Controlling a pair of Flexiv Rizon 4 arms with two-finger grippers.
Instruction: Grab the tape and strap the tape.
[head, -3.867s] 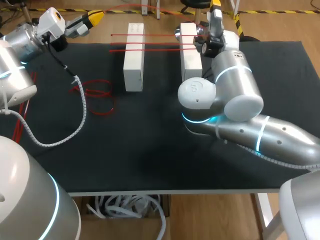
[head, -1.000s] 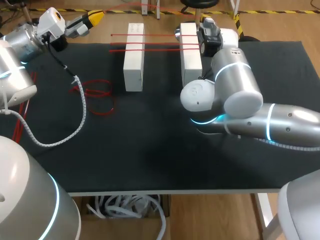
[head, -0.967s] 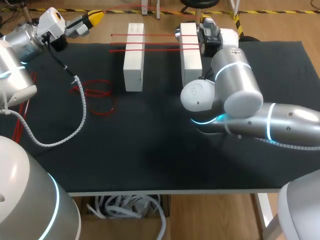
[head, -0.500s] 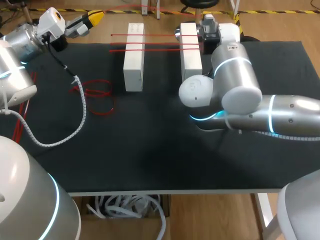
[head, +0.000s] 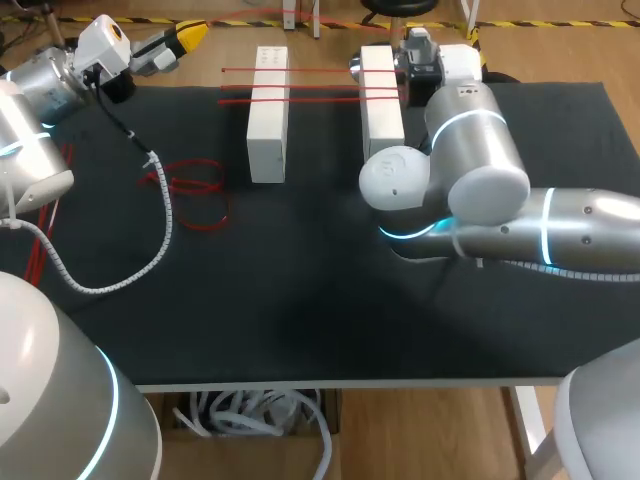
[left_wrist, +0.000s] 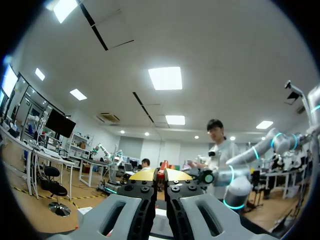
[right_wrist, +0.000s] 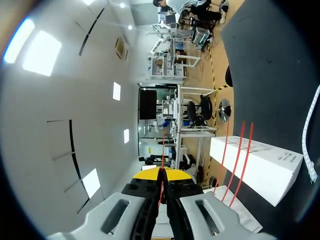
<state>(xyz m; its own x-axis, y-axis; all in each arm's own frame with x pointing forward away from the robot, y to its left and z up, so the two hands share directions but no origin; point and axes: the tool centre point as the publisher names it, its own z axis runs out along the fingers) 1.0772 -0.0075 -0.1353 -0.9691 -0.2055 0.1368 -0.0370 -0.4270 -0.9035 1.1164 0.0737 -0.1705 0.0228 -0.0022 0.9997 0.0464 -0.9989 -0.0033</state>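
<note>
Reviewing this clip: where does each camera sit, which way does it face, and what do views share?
Head view: above and behind the robot, looking down on the black-covered table; left arm and right arm show.
Left wrist view: on the left wrist, pointing upward, off the table; the shut left end effector shows.
Right wrist view: on the right wrist, looking across the table; the right end effector pinches a thin red tape.
Shared: head and right wrist views both show the white rectangular blocks.
</note>
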